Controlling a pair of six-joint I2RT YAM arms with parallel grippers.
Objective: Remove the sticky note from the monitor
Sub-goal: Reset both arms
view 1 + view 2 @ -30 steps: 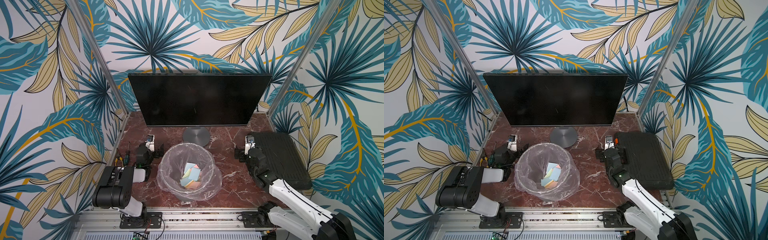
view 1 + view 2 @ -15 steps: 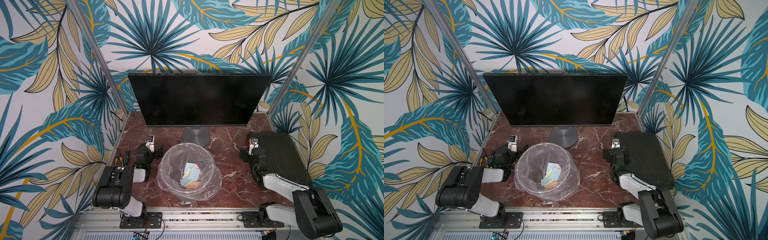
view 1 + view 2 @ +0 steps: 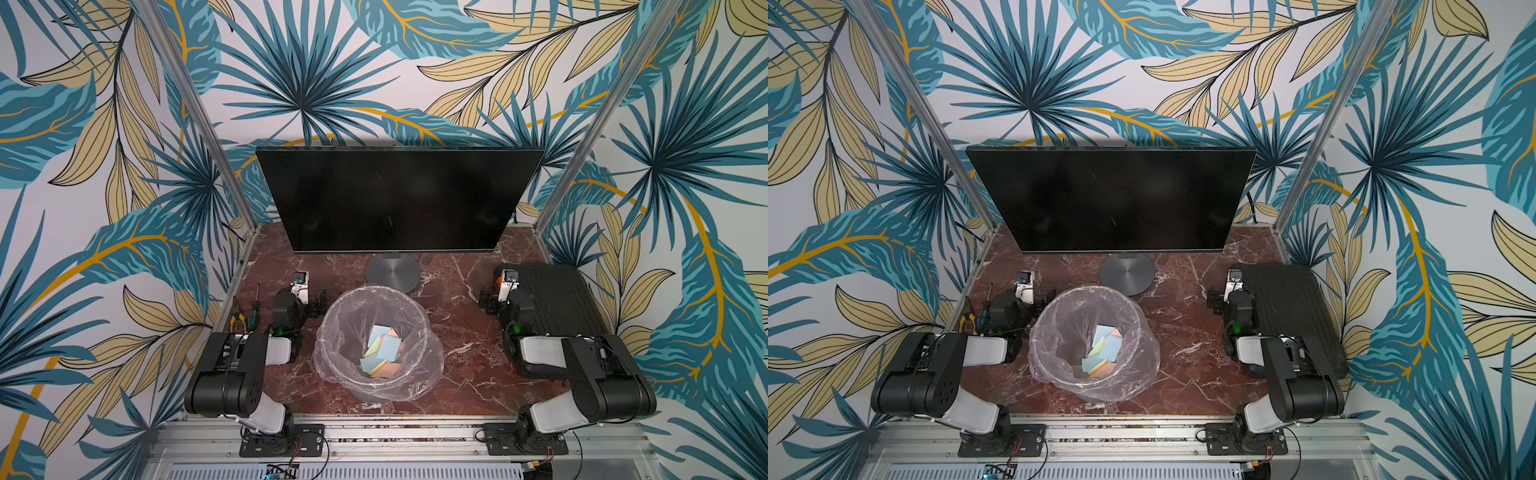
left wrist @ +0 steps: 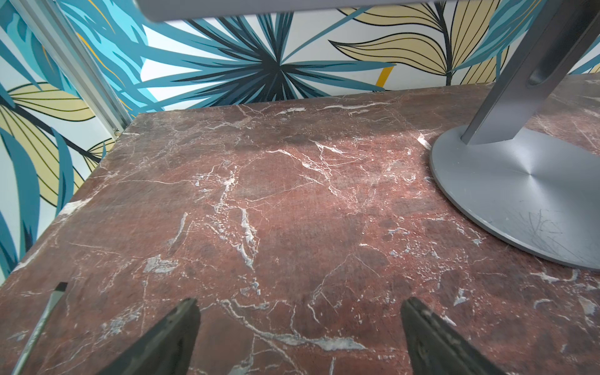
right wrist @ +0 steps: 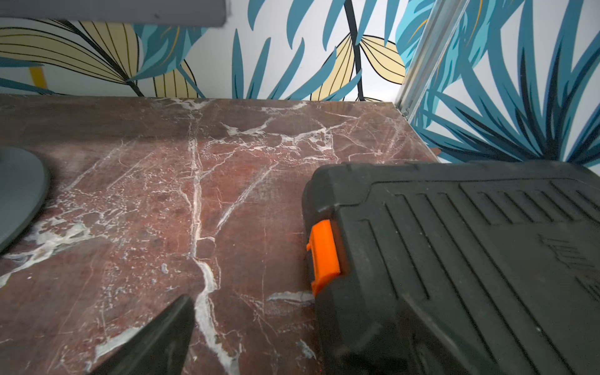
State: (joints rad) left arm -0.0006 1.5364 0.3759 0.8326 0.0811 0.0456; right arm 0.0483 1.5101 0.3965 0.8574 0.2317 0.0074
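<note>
**Left fingers** (image 4: pixel 175 337): spread wide, nothing between them. Both tips sit low over the red marble worktop (image 4: pixel 292 211); contact with the surface cannot be confirmed. A screwdriver (image 4: pixel 39 324) lies on the worktop just outboard of the fingers. The round grey base (image 4: pixel 519 194) of the monitor stands ahead of them, toward the centre of the cell.

**Right fingers** (image 5: pixel 156 337): spread wide and holding nothing. In the right wrist view only one finger shows clearly, over bare worktop. The other cannot be told apart from the black ribbed case (image 5: pixel 470 259) just beside it. The orange latch (image 5: pixel 323 253) on the case wall faces the fingers.

**Arms:** in both top views each arm is folded low at the front of the worktop. The left arm (image 3: pixel 232 374) and right arm (image 3: pixel 582 374) stand on either side of the bin (image 3: pixel 374 392).

**Bin:** grey, lined with a clear plastic bag, placed at the centre between the arms, in front of the base. Pastel sticky notes (image 3: pixel 382 351) lie loose inside it.

**Monitor** (image 3: pixel 395 199): upright at the back of the worktop, well apart from both sets of fingers. The screen is dark and faces the arms.

**Other items:** pliers (image 3: pixel 237 322) lie next to the screwdriver at the left edge of the worktop. The case occupies the right side.
</note>
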